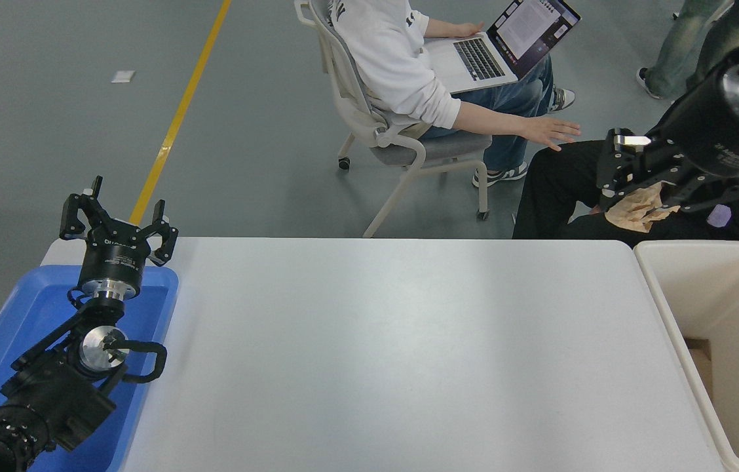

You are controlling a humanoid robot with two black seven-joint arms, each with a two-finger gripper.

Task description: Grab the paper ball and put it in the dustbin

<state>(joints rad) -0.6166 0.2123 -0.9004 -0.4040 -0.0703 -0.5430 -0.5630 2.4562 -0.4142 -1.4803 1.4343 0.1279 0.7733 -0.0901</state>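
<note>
The tan paper ball hangs in the air at the upper right, with my right gripper shut on it. It is raised high, just past the far left corner of the cream-white dustbin, which stands at the table's right end. The right arm comes in from the top right corner. My left gripper is parked at the lower left above the blue tray, fingers spread open and holding nothing.
A blue tray sits at the table's left end under the left arm. A person in a white top sits on a chair beyond the table with a laptop, one hand stretched towards my right arm. Another person in black sits beside the bin.
</note>
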